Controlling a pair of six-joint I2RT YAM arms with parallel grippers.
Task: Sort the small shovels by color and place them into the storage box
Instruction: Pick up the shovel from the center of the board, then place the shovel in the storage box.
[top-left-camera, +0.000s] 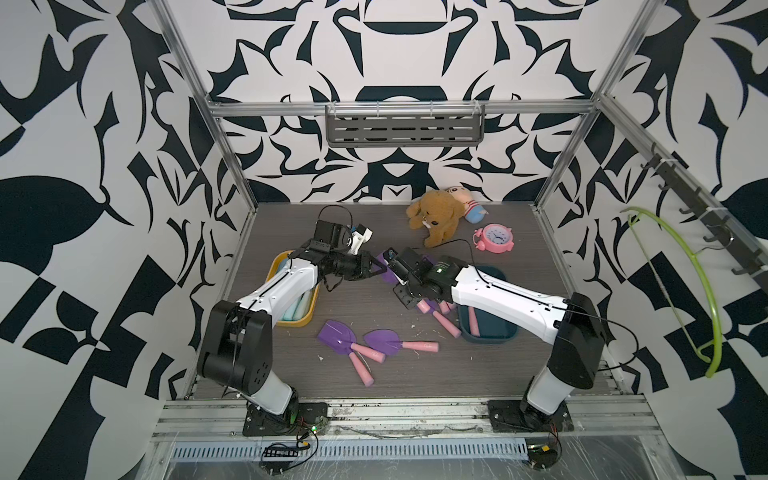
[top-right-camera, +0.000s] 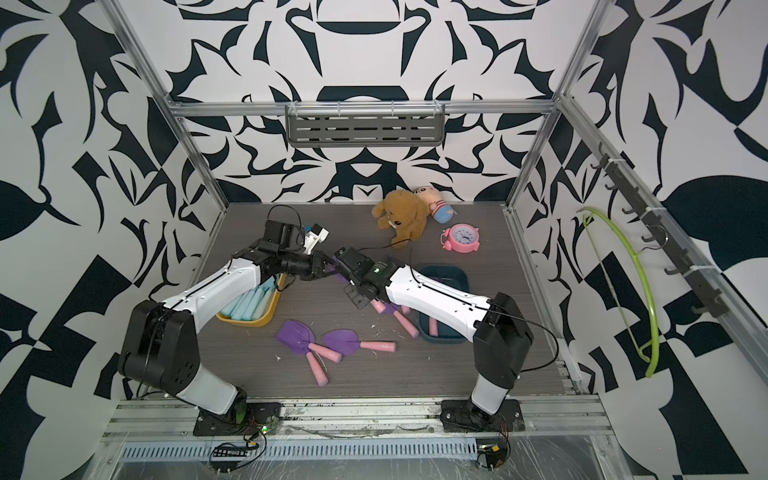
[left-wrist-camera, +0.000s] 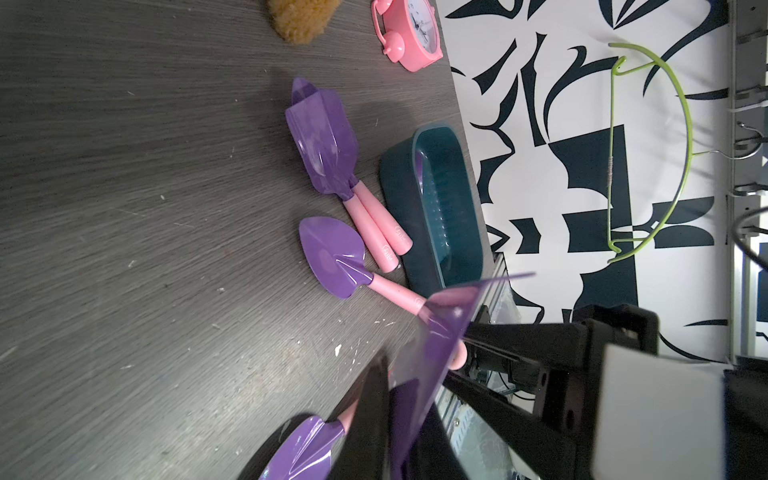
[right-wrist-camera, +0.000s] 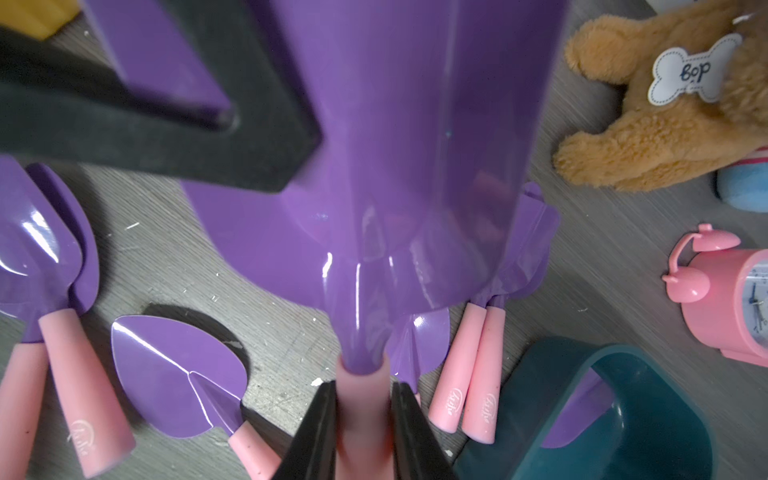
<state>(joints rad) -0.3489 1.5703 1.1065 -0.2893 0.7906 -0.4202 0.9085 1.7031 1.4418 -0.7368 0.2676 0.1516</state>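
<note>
A: What do the right gripper (right-wrist-camera: 362, 386) fingers (right-wrist-camera: 320, 419) hold?
B: They pinch the pink handle of 1 purple shovel (right-wrist-camera: 407, 166), 1 finger on each side.
A: And the left gripper (top-left-camera: 379, 266)?
B: Its fingers (right-wrist-camera: 124, 141) are clamped on that shovel's blade, opposite the right fingers.
A: Anything nearby?
B: Loose purple shovels (right-wrist-camera: 178, 374) lie on the table (right-wrist-camera: 282, 332) below both sets of fingers. The teal box (right-wrist-camera: 540, 415) sits just beside the right fingers.

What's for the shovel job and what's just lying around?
For the job: purple plastic shovels with pink handles, pale blue plastic shovels, yellow plastic box, dark teal plastic box.
Just lying about: brown plush dog, pink alarm clock, striped soft doll.
</note>
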